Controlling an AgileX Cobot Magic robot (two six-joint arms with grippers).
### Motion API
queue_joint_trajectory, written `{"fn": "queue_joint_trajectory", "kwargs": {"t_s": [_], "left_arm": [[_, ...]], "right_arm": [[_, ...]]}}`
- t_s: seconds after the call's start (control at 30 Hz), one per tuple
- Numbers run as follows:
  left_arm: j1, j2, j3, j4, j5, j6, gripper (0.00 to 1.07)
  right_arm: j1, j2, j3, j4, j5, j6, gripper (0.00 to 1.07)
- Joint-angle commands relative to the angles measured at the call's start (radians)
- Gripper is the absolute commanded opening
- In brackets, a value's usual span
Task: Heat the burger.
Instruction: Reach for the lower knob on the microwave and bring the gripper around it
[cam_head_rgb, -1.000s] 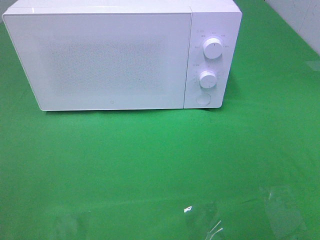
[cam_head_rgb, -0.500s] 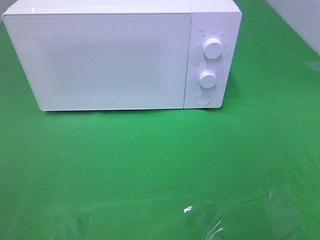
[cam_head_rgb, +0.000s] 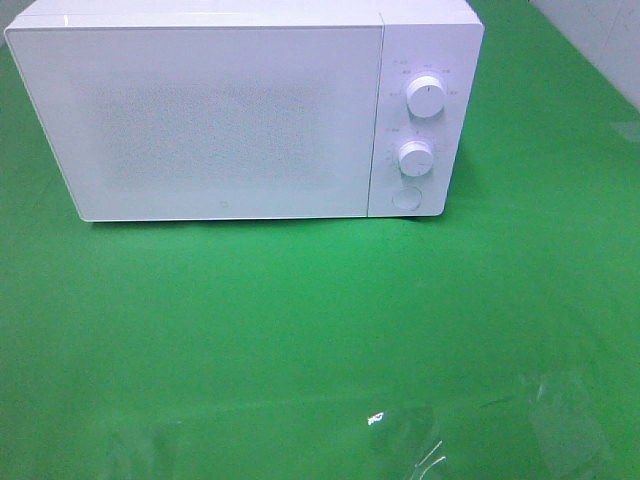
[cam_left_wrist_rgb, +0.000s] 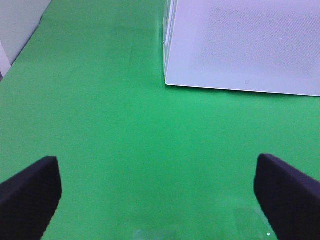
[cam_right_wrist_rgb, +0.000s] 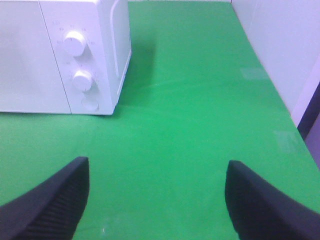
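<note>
surface: green-covered table (cam_head_rgb: 300, 330) | on it: white microwave (cam_head_rgb: 220, 120), door shut, far side | clear tape patches (cam_head_rgb: 565, 415), near edge

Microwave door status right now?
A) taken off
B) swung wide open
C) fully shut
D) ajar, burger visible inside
C: in the high view the microwave's door sits flush beside the control panel, with no gap along its edge and nothing of the inside showing.
</note>
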Motion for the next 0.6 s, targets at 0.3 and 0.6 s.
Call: {"fn": "queue_joint_trajectory", "kwargs": {"t_s": [0.3,0.6], "left_arm": [[0.001,-0.025,0.002,0.002,-0.007,-0.002,0.98],[0.001,-0.025,0.002,0.002,-0.007,-0.002,0.98]], "right_arm": [[-0.003,0.061,0.086,-0.001,-0.227,0.009,0.71],[-0.003,0.088,0.202,0.000,-0.408,0.009,0.71]]}}
